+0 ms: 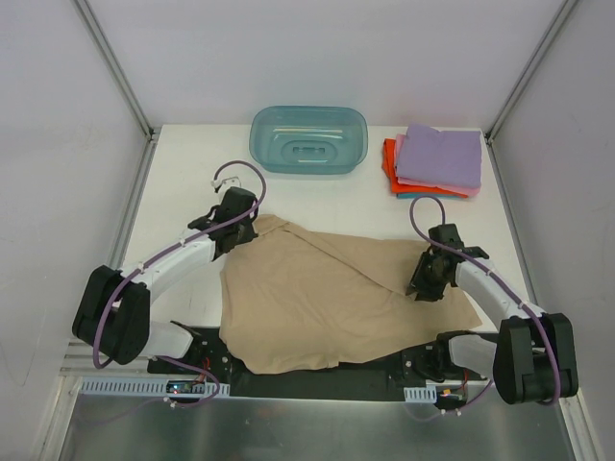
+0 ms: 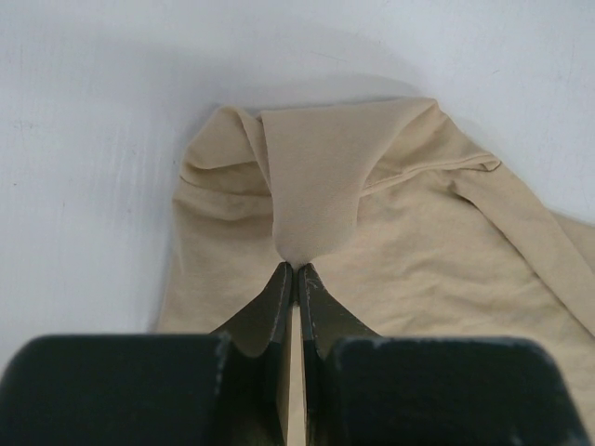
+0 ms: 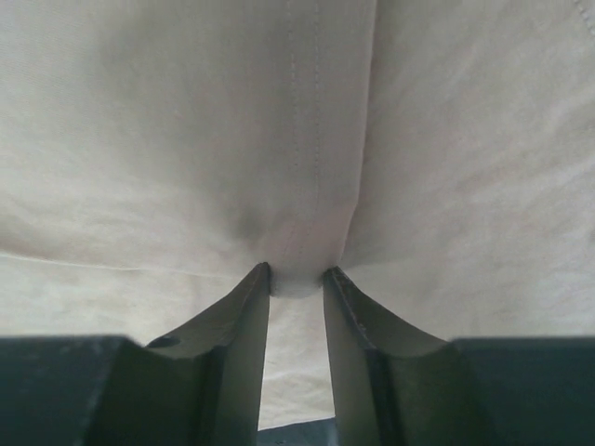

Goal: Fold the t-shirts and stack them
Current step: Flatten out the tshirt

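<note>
Top view: tan shirt (image 1: 336, 298) lies spread near-middle, my left gripper (image 1: 235, 230) at its far-left corner, right gripper (image 1: 430, 277) well inside its right edge; I'd lift both evenly so the fold lands straight. Left wrist: jaws clamped on a pinch of cloth, rest of shirt cut off. Right wrist: jaws part apart, cloth ridge between the tips, can't tell if gripped.

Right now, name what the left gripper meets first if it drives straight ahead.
The tan t-shirt: the left gripper is shut on its fold. Beyond that, probably bare table.
</note>
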`<state>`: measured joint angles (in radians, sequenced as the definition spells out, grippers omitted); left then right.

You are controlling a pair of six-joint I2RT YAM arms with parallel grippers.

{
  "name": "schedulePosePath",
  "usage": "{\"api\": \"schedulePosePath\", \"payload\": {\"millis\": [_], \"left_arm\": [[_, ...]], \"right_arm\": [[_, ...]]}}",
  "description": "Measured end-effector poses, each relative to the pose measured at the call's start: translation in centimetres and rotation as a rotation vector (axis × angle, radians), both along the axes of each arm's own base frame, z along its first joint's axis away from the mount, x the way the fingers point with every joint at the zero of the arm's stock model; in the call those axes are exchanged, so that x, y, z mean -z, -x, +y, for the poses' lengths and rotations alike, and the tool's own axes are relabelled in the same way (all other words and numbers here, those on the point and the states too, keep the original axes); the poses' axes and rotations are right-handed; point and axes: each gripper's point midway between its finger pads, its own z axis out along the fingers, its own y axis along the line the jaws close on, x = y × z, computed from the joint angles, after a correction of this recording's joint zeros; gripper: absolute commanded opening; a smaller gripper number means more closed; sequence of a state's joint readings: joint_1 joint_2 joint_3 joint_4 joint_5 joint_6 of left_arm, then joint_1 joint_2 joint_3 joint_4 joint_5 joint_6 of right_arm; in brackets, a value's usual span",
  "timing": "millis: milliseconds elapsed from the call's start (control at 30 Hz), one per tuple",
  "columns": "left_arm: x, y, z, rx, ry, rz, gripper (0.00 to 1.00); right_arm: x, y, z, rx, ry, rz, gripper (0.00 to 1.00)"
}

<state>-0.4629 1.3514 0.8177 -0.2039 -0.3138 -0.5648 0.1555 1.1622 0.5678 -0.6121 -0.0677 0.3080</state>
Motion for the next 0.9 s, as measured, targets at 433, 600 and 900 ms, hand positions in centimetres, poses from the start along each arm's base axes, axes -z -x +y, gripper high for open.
{"api": "schedulePosePath", "payload": {"millis": [433,600,900], "left_arm": [[-0.7,0.3,0.2,-0.001,0.012,-0.026,0.00],[-4.2,0.2,0.5,0.007,0.030,-0.123,0.00],[-26.3,1.3,2.3,0.031,0.148,-0.655,0.00]], "right_arm": [[-0.8,-1.3,-0.1,0.013,0.010,-0.062,0.01],[-6.7,-4.7,-0.3,0.007,0.027,-0.260,0.01],[-29.6,-6.4,-3.3,0.094,0.093,-0.890,0.01]]}}
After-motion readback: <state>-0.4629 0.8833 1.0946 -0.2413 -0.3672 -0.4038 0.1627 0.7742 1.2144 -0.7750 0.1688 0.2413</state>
